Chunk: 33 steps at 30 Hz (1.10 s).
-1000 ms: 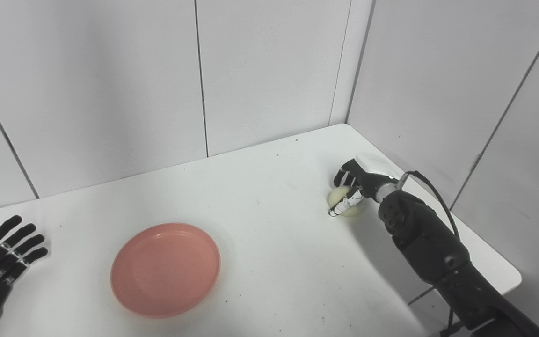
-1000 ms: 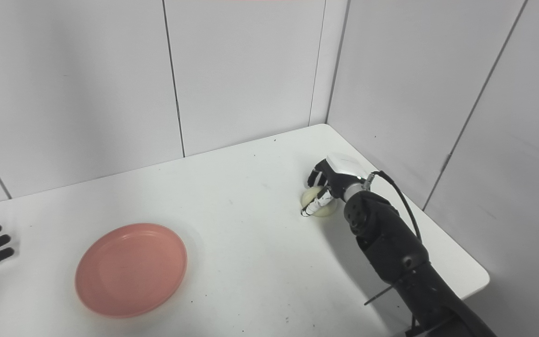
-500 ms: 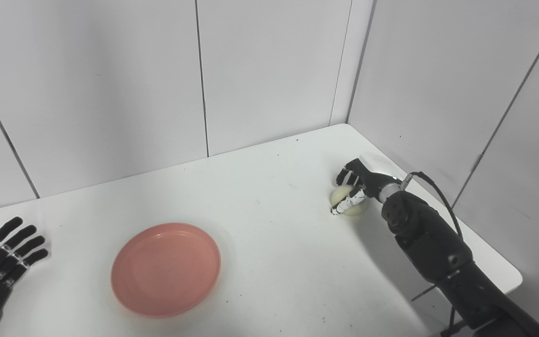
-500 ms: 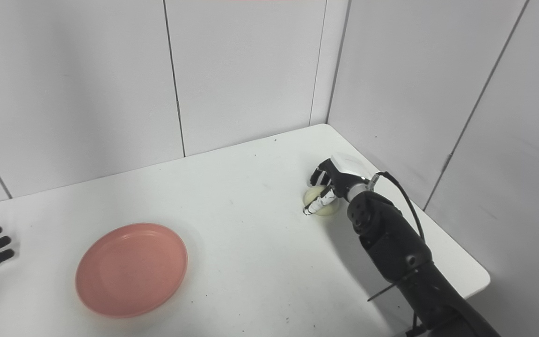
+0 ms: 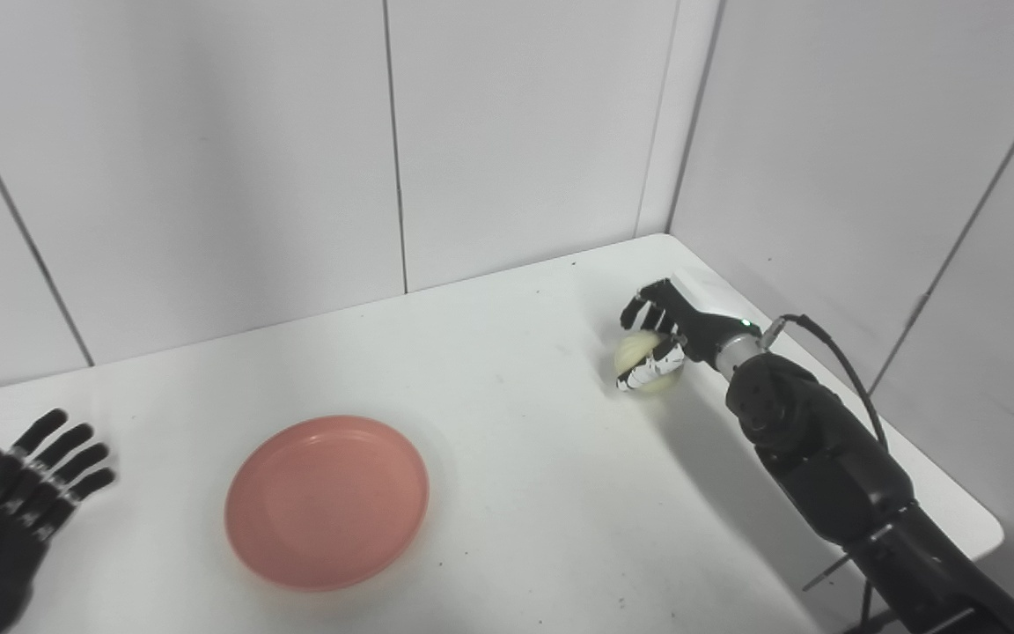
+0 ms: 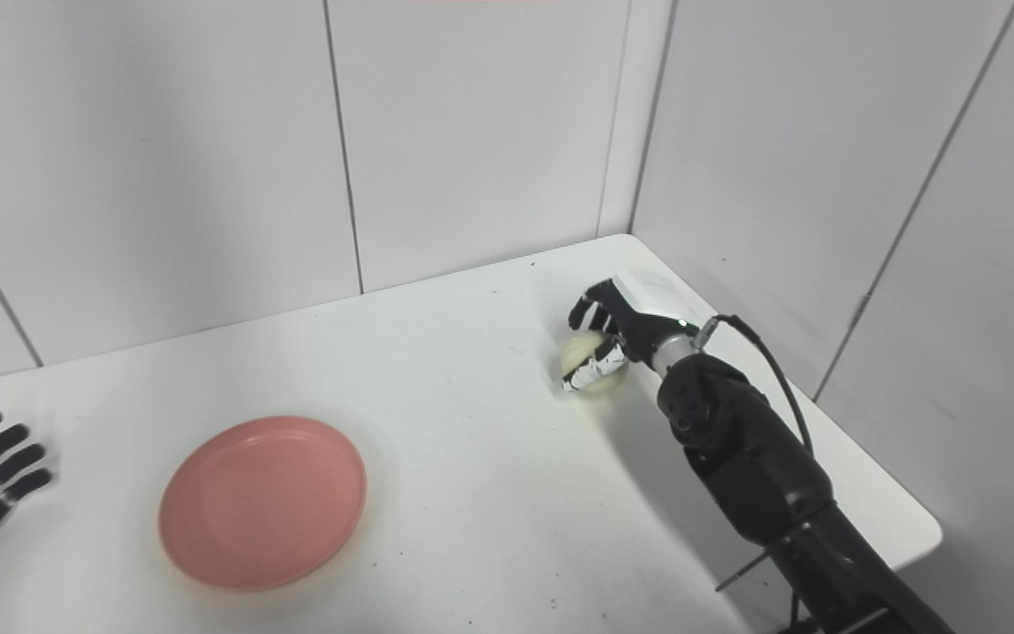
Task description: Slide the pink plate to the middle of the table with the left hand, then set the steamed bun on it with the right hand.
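The pale steamed bun is at the right side of the white table, near the far right corner. My right hand is shut on it, fingers over its top and the thumb across its front. The bun seems to hang just above the tabletop. The pink plate lies empty on the table, left of the middle and toward the front. My left hand rests at the far left edge, open with fingers spread, well apart from the plate.
White panel walls close the table at the back and along the right side. The table's front right corner lies beside my right forearm, where a black cable loops from the wrist.
The camera has shifted, moving the whole picture slightly right. My right hand has closed tighter on the bun and carried it a little up and left. The plate and left hand stay put.
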### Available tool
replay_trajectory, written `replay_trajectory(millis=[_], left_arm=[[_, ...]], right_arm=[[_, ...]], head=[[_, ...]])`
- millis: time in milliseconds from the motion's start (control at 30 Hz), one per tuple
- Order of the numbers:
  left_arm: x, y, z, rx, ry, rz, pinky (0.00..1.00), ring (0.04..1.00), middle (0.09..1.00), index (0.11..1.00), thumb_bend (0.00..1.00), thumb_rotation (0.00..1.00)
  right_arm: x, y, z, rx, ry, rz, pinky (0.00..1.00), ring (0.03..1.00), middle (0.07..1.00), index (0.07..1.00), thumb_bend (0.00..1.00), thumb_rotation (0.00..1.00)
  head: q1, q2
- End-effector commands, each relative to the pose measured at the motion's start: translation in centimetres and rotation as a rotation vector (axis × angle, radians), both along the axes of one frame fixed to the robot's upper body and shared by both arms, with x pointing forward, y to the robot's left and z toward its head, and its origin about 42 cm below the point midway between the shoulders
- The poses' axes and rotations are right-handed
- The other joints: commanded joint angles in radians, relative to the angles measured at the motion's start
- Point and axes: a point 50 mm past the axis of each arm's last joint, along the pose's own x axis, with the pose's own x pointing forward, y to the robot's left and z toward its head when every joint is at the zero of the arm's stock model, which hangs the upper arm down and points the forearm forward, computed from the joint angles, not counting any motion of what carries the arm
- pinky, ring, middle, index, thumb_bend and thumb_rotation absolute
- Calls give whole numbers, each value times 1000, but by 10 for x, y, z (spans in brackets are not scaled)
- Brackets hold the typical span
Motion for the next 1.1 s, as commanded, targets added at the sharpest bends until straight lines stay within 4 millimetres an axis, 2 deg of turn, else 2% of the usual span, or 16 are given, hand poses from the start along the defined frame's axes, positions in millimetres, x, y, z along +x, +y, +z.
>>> replay_trajectory(millis=[0,167,200,333,467,500,667,833,1067], left_arm=[[-57,-25,-80,-6,311,-20,791,826,851,855,530,863],[-60,-47,-73,1,300,-27,817,843,868,872,514,901],[-61,-50,-72,4,298,-27,823,847,870,874,506,918],[-63,-71,-64,16,295,-30,860,868,888,897,488,982],[-63,-86,-59,12,301,-26,889,888,904,913,473,1000],[-63,-88,-59,10,302,-27,897,896,910,918,470,1000],[-62,-102,-53,17,304,-22,900,901,917,922,457,1000],[-61,-110,-50,18,307,-24,925,912,925,932,445,1000],[-59,-118,-48,5,311,-31,919,907,923,937,440,1000]], right_arm=[[8,11,37,-41,-111,102,353,423,442,546,514,0],[18,38,41,-23,-112,186,388,444,453,539,516,0],[19,41,42,-20,-109,194,396,450,454,538,516,0],[34,79,40,-31,-105,307,416,468,461,532,516,0],[46,103,36,-7,-89,365,415,468,456,540,515,0],[47,106,36,1,-85,371,412,466,452,544,514,0],[52,144,40,31,-85,475,370,425,439,549,513,0],[51,173,48,33,-94,562,345,401,432,547,513,0],[46,203,54,29,-111,658,392,416,442,548,513,0]], head=[[15,0],[124,3],[124,3],[215,6],[288,8],[293,8],[364,15],[395,19],[445,34]])
